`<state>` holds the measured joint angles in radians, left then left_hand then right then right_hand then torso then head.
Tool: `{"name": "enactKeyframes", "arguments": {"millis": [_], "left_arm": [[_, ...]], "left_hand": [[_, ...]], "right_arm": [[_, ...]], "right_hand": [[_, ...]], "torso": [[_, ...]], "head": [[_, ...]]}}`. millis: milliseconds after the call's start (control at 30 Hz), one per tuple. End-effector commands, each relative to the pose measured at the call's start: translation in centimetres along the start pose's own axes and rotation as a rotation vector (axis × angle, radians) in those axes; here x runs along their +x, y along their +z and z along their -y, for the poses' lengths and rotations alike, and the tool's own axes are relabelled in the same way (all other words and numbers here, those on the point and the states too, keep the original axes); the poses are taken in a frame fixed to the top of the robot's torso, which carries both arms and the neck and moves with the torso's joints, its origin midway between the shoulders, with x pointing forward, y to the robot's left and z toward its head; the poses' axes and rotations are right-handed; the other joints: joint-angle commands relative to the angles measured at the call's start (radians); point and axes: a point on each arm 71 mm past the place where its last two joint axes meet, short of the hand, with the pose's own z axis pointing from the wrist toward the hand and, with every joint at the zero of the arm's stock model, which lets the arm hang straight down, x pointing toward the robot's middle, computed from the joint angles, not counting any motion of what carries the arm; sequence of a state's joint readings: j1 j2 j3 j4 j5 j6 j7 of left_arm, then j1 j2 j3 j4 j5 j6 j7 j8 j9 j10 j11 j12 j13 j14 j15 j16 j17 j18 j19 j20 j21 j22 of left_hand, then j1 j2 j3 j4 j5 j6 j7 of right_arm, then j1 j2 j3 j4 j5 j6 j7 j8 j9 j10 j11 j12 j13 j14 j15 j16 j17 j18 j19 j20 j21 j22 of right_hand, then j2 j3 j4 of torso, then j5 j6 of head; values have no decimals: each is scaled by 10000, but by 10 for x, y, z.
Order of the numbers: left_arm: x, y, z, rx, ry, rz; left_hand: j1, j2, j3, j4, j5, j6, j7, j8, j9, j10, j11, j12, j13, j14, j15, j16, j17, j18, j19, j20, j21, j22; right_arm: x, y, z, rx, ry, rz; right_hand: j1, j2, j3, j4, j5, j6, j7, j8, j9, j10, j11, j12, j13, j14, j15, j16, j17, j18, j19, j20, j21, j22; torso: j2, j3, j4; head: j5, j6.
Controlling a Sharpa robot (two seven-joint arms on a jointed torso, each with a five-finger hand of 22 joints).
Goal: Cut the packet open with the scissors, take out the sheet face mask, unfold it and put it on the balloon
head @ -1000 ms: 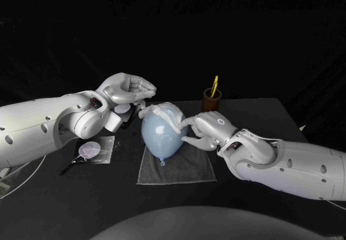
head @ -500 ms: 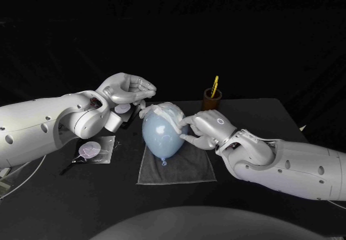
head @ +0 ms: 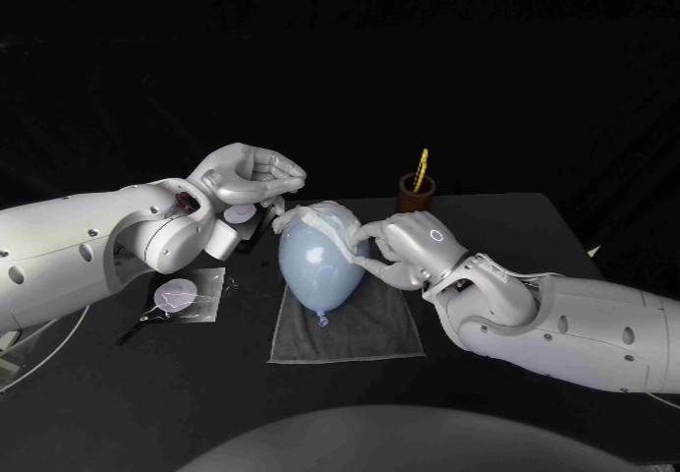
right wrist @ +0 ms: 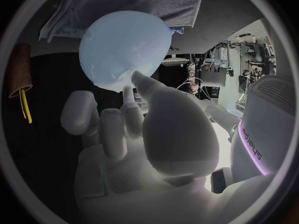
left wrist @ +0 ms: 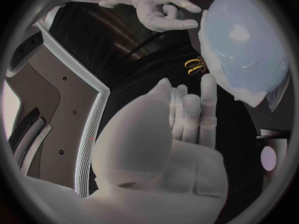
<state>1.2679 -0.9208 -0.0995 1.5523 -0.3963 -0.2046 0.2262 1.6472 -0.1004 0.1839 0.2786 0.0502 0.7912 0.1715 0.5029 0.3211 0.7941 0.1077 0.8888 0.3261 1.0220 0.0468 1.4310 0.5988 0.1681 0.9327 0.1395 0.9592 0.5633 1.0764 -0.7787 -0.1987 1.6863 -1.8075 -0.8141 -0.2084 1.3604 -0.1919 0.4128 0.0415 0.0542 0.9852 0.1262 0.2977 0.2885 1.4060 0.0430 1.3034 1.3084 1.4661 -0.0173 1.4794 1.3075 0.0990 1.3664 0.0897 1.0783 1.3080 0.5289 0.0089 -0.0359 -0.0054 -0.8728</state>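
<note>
The pale blue balloon [head: 314, 270] lies on a grey towel [head: 362, 329], with the sheet face mask [head: 329, 218] draped over its far end. The right hand [head: 404, 248] rests its fingertips at the mask's edge, and I cannot tell whether they pinch it, while the left hand [head: 253, 175] hovers behind, fingers curled on nothing. A brown cup [head: 416, 202] holds the yellow-handled scissors [head: 421, 167] upright, and the packet [head: 185, 295] lies flat beside the towel.

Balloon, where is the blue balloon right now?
In the head view the balloon lies on the grey towel in the middle of the table, between the left hand and the right hand.
</note>
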Motion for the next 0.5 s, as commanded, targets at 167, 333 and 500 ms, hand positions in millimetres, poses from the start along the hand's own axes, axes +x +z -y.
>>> {"name": "enactKeyframes", "arguments": {"millis": [167, 333, 500], "left_arm": [[2, 0, 1, 112, -81, -146], [1, 0, 1, 106, -79, -135], [1, 0, 1, 95, -77, -129]], "left_hand": [[10, -79, 56, 8, -8, -23, 24, -32, -14, -52, -1, 67, 7, 73, -13, 16, 10, 162, 50, -8, 64, 11], [10, -79, 56, 8, -8, -23, 24, -32, -14, -52, -1, 67, 7, 73, -13, 16, 10, 162, 50, -8, 64, 11], [10, -79, 56, 8, -8, -23, 24, -32, -14, -52, -1, 67, 7, 73, -13, 16, 10, 162, 50, -8, 64, 11]], "right_arm": [[7, -1, 0, 66, -241, -432], [11, -3, -1, 56, -224, -597], [13, -3, -3, 27, -193, -632]], "right_hand": [[-38, -188, -65, -10, -62, -49, 49, -26, 12, -31, 50, -88, 59, 171, -2, -37, 993, 86, -52, -39, -82, 40], [-144, -293, -163, 26, -61, -125, 75, -65, 15, -69, 76, -123, 29, 138, 22, -65, 951, 103, -110, -25, -195, -5], [-221, -361, -277, 70, -60, -389, 148, -215, -17, -119, 140, -165, -9, 98, 71, -94, 906, 117, -167, 9, -307, -45]], "torso": [[3, -8, 1], [2, 1, -1], [-6, 0, 1]], "head": [[30, 2], [52, 2], [45, 2]]}}
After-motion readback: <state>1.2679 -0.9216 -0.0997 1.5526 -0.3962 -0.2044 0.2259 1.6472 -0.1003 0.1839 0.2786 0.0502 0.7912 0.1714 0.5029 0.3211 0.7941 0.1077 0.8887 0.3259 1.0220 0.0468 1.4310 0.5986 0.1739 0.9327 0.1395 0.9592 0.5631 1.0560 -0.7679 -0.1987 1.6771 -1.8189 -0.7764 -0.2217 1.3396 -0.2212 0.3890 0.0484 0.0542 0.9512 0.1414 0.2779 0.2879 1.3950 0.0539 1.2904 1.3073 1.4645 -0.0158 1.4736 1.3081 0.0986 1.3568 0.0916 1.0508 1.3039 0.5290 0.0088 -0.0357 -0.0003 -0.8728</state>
